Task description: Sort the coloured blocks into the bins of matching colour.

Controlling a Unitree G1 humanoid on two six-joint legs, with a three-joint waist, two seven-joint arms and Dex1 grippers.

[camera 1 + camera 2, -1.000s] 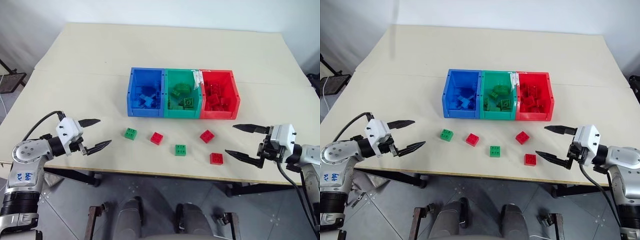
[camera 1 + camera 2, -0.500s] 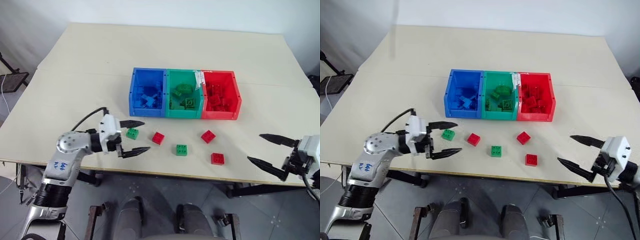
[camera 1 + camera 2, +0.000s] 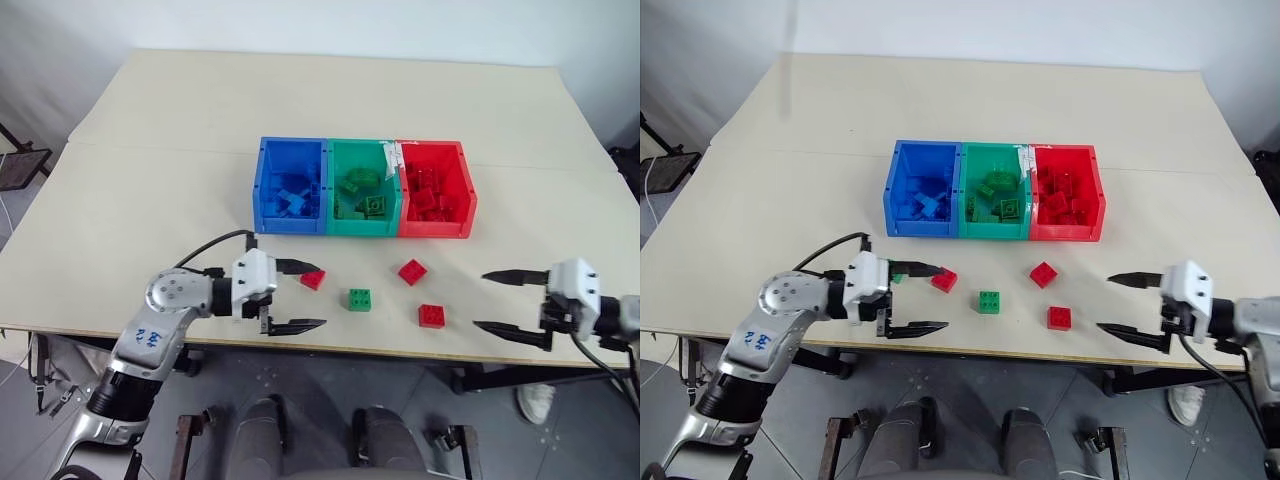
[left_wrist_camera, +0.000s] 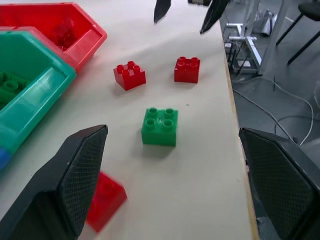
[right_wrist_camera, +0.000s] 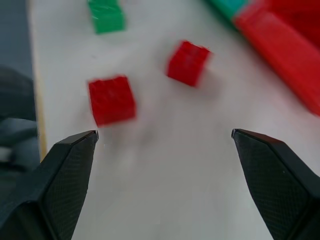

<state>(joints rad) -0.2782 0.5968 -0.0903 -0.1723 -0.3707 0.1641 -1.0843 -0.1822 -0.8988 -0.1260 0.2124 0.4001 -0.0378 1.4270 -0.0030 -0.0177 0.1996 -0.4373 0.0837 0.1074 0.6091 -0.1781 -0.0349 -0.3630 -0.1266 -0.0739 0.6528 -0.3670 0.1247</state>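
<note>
The blue bin (image 3: pixel 290 185), green bin (image 3: pixel 363 190) and red bin (image 3: pixel 435 190) stand joined in a row at mid-table, each holding blocks. In front of them lie a red block (image 3: pixel 313 279), a green block (image 3: pixel 360 299) and two more red blocks (image 3: pixel 412 271) (image 3: pixel 432 315). My left gripper (image 3: pixel 322 294) is open and level, pointing right. Its farther fingertip is beside the first red block (image 4: pixel 105 200). A sliver of another green block (image 3: pixel 897 277) peeks from behind that gripper. My right gripper (image 3: pixel 480 300) is open and points left at the red blocks (image 5: pixel 112 99), clear of them.
The table's front edge (image 3: pixel 380 350) runs just below both grippers and the loose blocks. Bare tabletop (image 3: pixel 150 190) spreads to the left, right and behind the bins. The floor shows beyond the front edge.
My left gripper has swept right along the front edge, past the leftmost green block, up to the first red block. My right gripper swung outward, then came back left toward the red blocks.
</note>
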